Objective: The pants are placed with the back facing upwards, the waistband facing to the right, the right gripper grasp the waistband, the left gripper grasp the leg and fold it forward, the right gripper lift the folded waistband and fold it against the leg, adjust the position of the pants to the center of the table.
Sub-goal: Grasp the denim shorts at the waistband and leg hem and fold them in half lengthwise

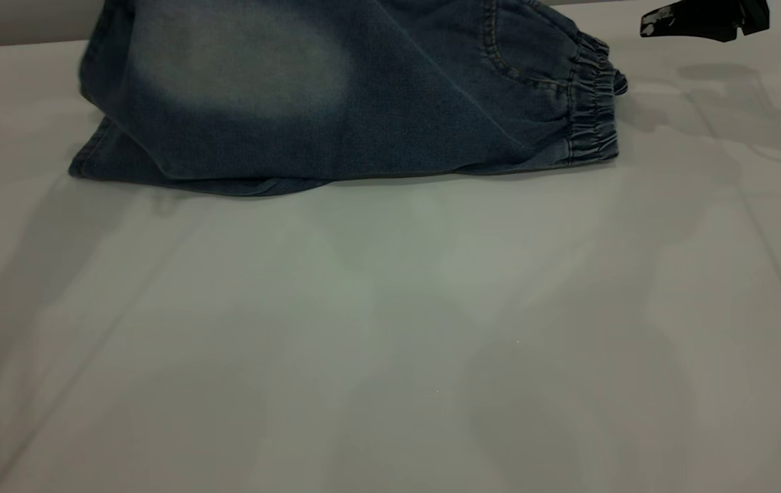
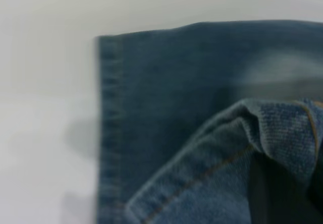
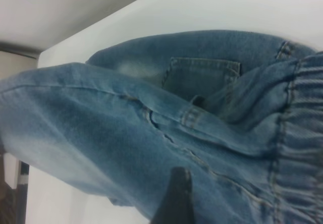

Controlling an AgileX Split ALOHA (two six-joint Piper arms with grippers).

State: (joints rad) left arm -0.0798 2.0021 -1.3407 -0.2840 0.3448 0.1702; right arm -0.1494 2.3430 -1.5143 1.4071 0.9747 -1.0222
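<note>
Pale grey counter (image 1: 390, 329) carries everything. From the left wrist, a dark finger (image 2: 267, 193) pinches a raised fold of the leg (image 2: 212, 168); the right gripper (image 3: 174, 199) hovers open above the denim beside the waistband (image 3: 298, 148). The pants (image 1: 336, 96) lie lengthwise across the counter's far edge, waistband rightward.

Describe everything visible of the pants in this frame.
The pants are blue denim with a pale faded patch, orange stitching and a patch pocket. The ruched elastic waistband points right. They lie at the table's far edge, one layer folded over another. A dark claw tip hovers above the fabric near the waistband; another shows beneath a lifted hem.
</note>
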